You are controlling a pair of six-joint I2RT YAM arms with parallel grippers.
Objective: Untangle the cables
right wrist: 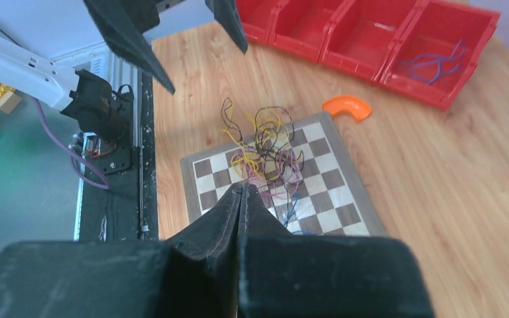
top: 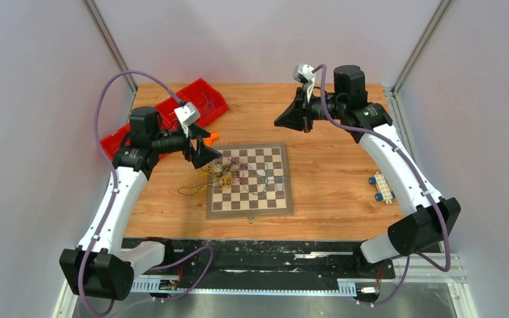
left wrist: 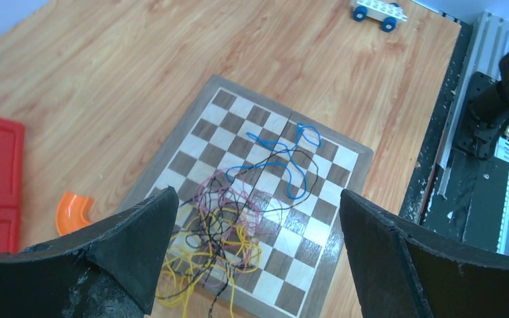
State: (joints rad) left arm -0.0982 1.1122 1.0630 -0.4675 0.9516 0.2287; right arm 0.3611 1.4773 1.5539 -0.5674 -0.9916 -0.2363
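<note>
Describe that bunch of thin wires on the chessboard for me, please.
The cables are very thin, floppy wires in yellow, black, pinkish-purple and blue, knotted into a loose heap on the chessboard near one edge. Yellow and black loops spill onto the wooden table, and the blue wire trails across the middle squares. All lie slack. Neither claw touches them: the left claw hangs open above, and the right claw is shut, well away.

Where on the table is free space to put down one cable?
Bare wood lies between the right edge of the chessboard and the wheeled toy block, and beyond the chessboard, right of the red bin. The chessboard's left half is crowded with the cables, which spill onto the wood there; the orange piece lies close by.
</note>
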